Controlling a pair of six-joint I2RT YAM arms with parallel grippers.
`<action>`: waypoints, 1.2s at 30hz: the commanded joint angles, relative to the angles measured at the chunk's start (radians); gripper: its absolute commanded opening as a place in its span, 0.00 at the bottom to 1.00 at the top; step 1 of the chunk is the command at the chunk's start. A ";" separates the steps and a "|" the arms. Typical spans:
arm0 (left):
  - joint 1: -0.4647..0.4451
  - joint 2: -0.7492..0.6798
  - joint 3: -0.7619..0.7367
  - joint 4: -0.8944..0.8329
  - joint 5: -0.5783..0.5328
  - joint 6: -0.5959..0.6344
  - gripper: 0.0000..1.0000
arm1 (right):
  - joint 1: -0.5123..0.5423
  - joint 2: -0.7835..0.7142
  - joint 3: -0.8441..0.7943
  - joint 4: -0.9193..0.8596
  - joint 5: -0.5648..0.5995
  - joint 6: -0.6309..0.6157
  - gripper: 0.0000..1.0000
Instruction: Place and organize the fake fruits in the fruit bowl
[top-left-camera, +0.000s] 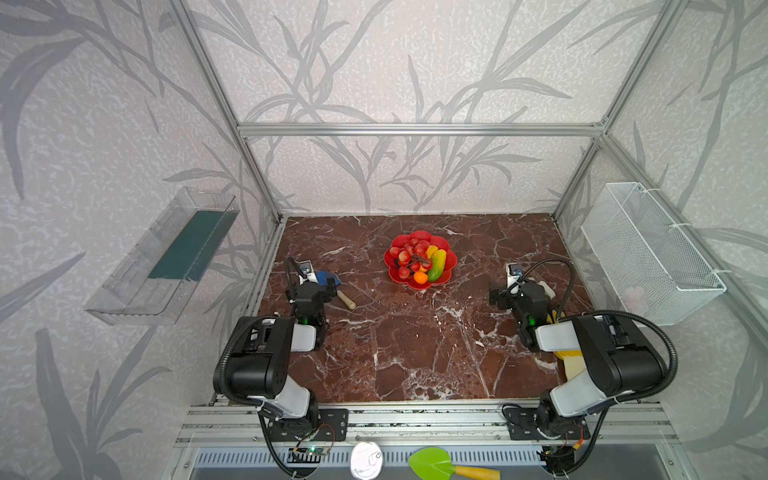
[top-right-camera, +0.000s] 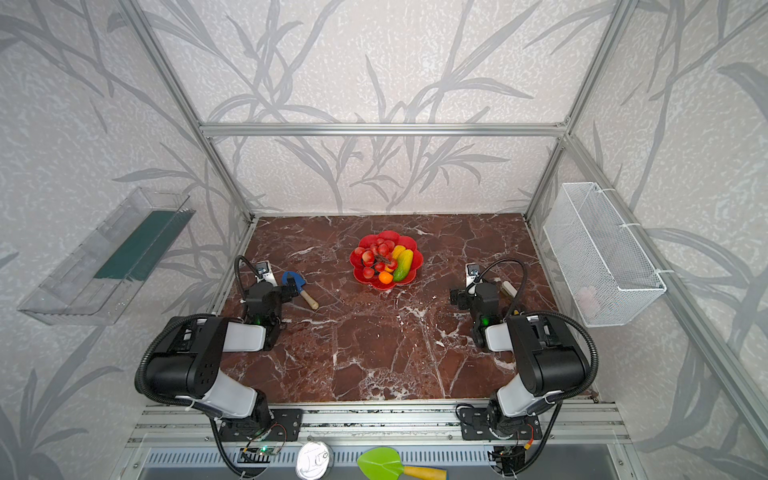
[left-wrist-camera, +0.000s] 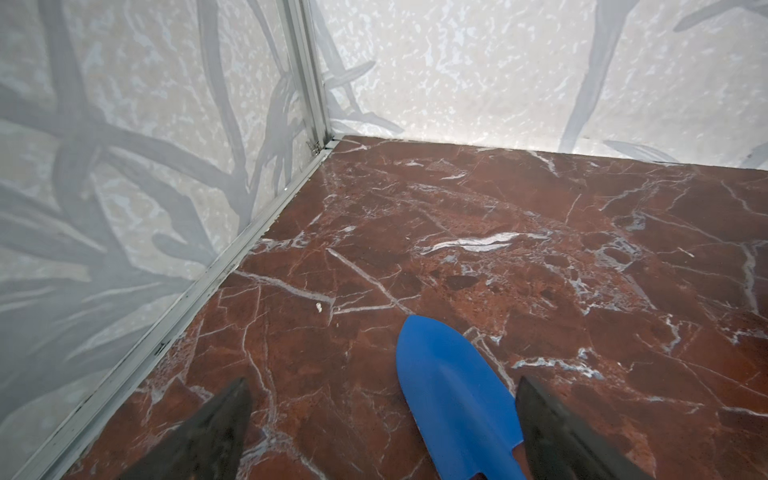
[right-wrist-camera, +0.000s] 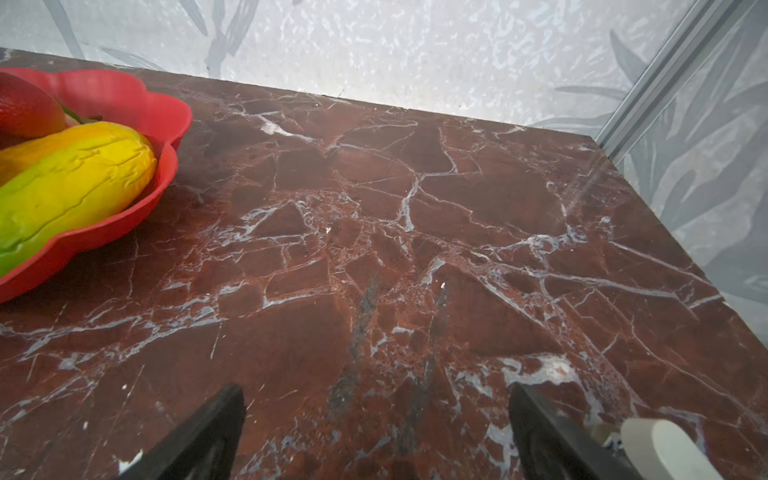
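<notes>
Green toy shovel (top-left-camera: 432, 461) and a round silver lid (top-left-camera: 365, 459) lie closest, below the front rail at 6 o'clock, off the tabletop (top-left-camera: 415, 353).

Past the two arm bases, a yellow glove (top-left-camera: 571, 361) shows under the right arm at about 4 o'clock.

At 9 o'clock the left pincer (left-wrist-camera: 382, 386) stands wide open and holds nothing. In its wrist view the blade of a blue toy shovel (left-wrist-camera: 453, 395) lies on the marble between the fingers, just beside one of them; whether they touch I cannot tell.

At 3 o'clock the right pincer (right-wrist-camera: 376, 388) is also spread wide and empty over bare marble, with a pale rounded piece (right-wrist-camera: 660, 449) just beside one finger.

Farther in, toward 12 o'clock, the fruit bowl (top-left-camera: 419, 236) rests on the tabletop, well apart from both pincers. All the fake fruits in view are inside it:
- red berry cluster (top-left-camera: 409, 253) at the bowl's 10 o'clock
- yellow-orange gourd (top-left-camera: 431, 250) near 1 o'clock
- yellow-green oblong (top-left-camera: 438, 264) along 4 o'clock
- small orange ball (top-left-camera: 420, 277) at 6 o'clock

Farthest out, a clear tray (top-left-camera: 166, 257) hangs on the 9 o'clock wall and a white wire basket (top-left-camera: 648, 249) on the 3 o'clock wall.
</notes>
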 joint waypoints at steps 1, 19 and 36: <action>0.005 0.008 -0.002 0.009 -0.036 -0.017 0.99 | 0.005 0.009 -0.008 0.090 -0.060 -0.035 0.99; 0.005 0.012 -0.001 0.018 -0.033 -0.009 0.99 | -0.018 0.004 -0.023 0.108 0.027 0.031 0.99; 0.004 0.012 -0.001 0.017 -0.032 -0.008 0.99 | -0.028 0.005 0.026 0.023 -0.136 -0.013 0.99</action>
